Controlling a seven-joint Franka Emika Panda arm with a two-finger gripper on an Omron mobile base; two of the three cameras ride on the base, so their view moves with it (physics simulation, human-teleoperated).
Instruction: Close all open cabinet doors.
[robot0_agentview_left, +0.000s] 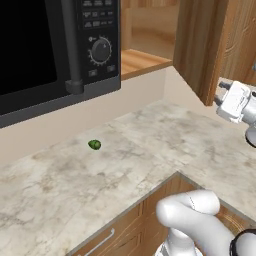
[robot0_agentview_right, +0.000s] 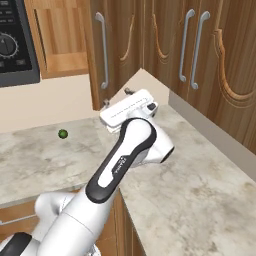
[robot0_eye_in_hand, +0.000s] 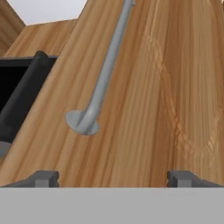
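I see the marble worktop (robot0_agentview_right: 200, 200) wrapping the corner. Above it, an open cabinet door (robot0_agentview_right: 112, 45) swings out beside the microwave (robot0_agentview_left: 45, 45), its silver handle (robot0_eye_in_hand: 103, 74) close ahead in my hand view. My end effector (robot0_eye_in_hand: 113, 178) sits just before that door, fingertips spread wide, gripping nothing. Left of the door, a small green object (robot0_agentview_left: 94, 144) lies on the worktop.

This is a rendered home kitchen. A black microwave (robot0_agentview_left: 55, 50) with a dial hangs above a marbled stone counter (robot0_agentview_left: 150, 145) that turns a corner. Brown wood-grain cabinet doors (robot0_agentview_right: 165, 45) with silver bar handles (robot0_agentview_right: 186, 45) line the walls, and drawer fronts (robot0_agentview_left: 120, 230) sit under the counter's edge.
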